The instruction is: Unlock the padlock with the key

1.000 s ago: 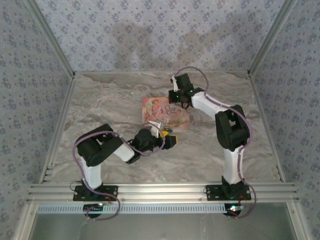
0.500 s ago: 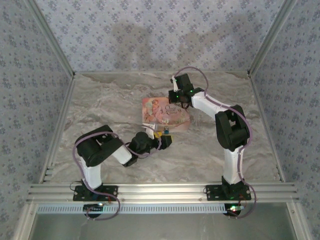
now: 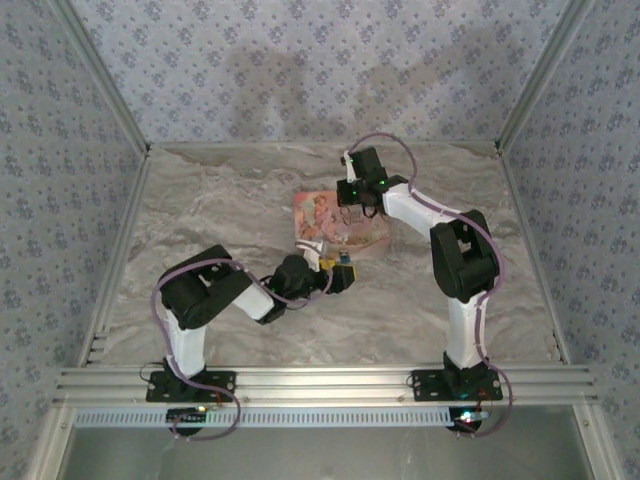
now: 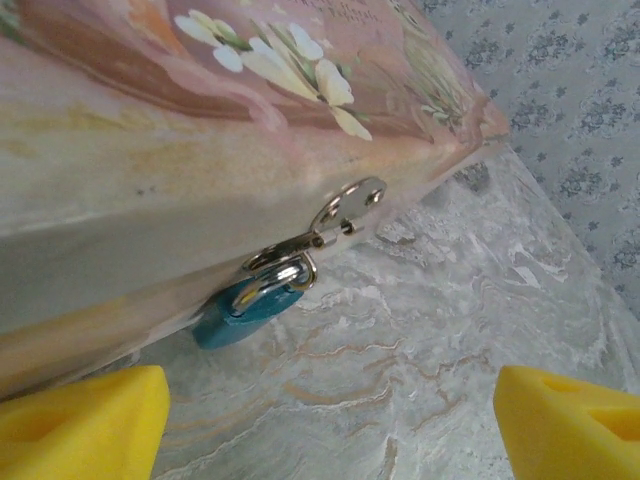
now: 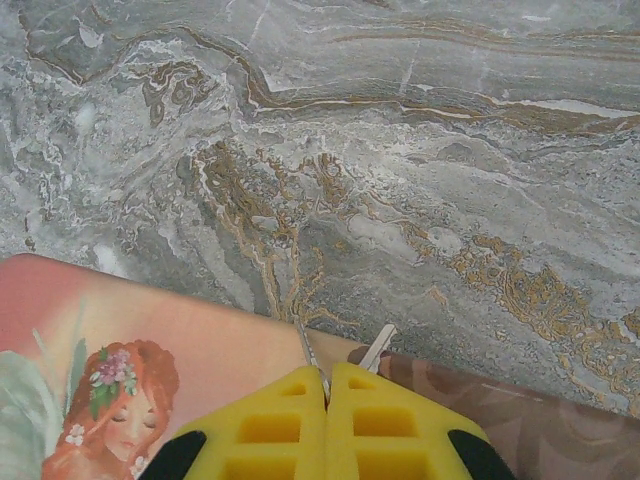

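Observation:
The small teal padlock (image 4: 243,312) hangs from a silver hasp (image 4: 335,222) on the front wall of the pink illustrated box (image 4: 200,130). In the top view it is a bluish speck (image 3: 343,260) at the box's near edge. My left gripper (image 4: 325,420) is open just short of it, with bare table between the yellow fingers (image 4: 80,420). Over the box's far side, my right gripper (image 5: 328,385) is shut on a thin silver key (image 5: 312,355). A second key (image 5: 378,348) sticks out beside the first.
The pink box (image 3: 338,225) lies mid-table between the two grippers. My left gripper (image 3: 338,272) is at its near side and my right gripper (image 3: 352,205) at its far side. Marbled table (image 3: 220,200) stretches left and right, bounded by papered walls.
The box has shifted slightly to the right and turned a little. My left arm has followed to the right and closer to the lock. The right gripper has barely moved.

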You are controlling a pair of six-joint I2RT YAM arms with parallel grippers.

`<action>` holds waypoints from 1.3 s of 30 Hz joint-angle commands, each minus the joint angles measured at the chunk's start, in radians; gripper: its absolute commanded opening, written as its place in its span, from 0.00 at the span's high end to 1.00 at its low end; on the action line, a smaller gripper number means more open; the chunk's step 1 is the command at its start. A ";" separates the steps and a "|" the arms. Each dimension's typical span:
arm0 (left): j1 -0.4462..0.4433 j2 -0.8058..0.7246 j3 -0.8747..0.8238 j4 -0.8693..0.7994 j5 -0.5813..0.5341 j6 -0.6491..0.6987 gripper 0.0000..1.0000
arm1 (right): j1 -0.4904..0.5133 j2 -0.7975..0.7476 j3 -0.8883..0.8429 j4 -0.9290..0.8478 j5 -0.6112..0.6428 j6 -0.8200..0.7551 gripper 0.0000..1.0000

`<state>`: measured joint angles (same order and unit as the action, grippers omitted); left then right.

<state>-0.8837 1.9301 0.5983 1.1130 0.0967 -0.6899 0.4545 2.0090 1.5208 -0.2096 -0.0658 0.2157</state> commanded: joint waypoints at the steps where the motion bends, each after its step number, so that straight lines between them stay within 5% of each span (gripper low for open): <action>1: 0.006 0.005 0.019 0.003 0.031 0.012 0.16 | 0.020 0.009 -0.029 -0.129 0.004 -0.022 1.00; 12: 0.011 -0.049 -0.008 -0.018 0.023 0.010 0.15 | -0.036 -0.119 0.011 -0.246 0.187 -0.007 1.00; 20: 0.011 -0.051 0.015 -0.042 0.031 0.003 0.14 | -0.126 -0.243 -0.123 -0.293 0.357 0.079 1.00; 24: 0.013 -0.049 0.019 -0.047 0.027 0.000 0.14 | -0.159 -0.254 -0.200 -0.269 0.337 0.108 1.00; 39: 0.013 -0.014 0.068 -0.047 0.064 -0.003 0.15 | -0.030 -0.270 -0.388 -0.167 0.285 0.144 1.00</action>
<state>-0.8772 1.9114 0.6373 1.0462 0.1299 -0.6937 0.4030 1.7630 1.1496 -0.3996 0.2287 0.3325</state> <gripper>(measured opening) 0.855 0.064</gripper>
